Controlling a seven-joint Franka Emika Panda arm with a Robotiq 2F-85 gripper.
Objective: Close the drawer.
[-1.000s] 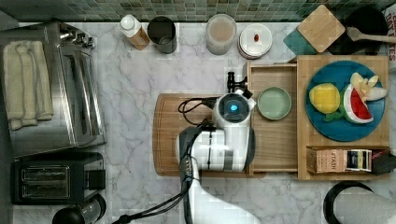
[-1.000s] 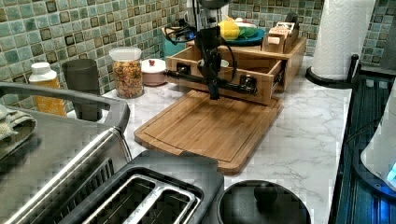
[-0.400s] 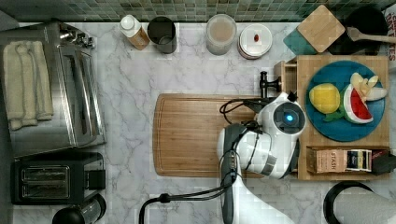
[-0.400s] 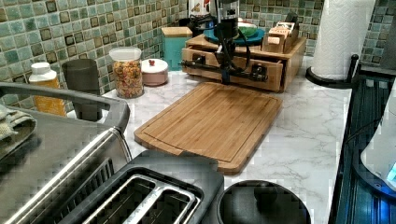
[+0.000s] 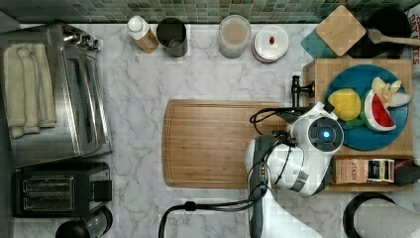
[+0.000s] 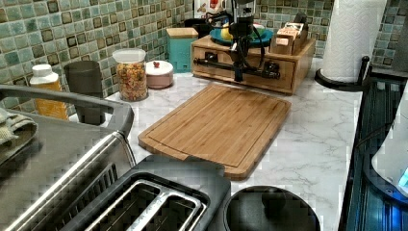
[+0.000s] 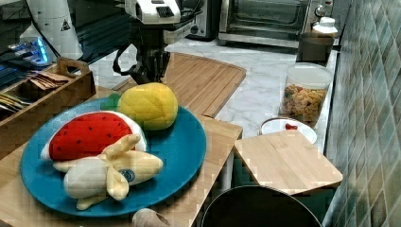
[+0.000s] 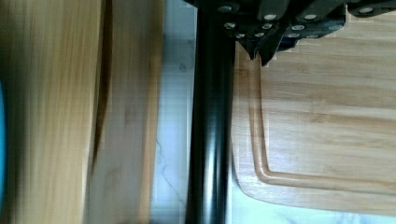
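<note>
The drawer (image 6: pixel 250 72) sits pushed into the wooden box (image 5: pixel 319 74), its front about flush with the box in the left view. Its long black bar handle (image 8: pixel 212 130) runs across the front, and one end of the handle (image 5: pixel 296 89) shows in the top view. My gripper (image 6: pixel 237 74) hangs straight down against the handle on the cutting-board side. The fingertips (image 8: pixel 262 49) come together in one point beside the bar, shut with nothing between them. The arm's wrist (image 5: pixel 324 134) hides the middle of the handle in the top view.
A large wooden cutting board (image 5: pixel 213 144) lies in front of the drawer. On the box are a blue plate (image 5: pixel 401 134) of toy fruit and a tea-bag holder (image 5: pixel 369 171). Jars, a cup and a teal canister line the tiled wall. Toaster oven and toaster stand at the top view's left.
The drawer, open a second ago with a green bowl showing inside, has slid into the box. The arm moved with it toward the top view's right.
</note>
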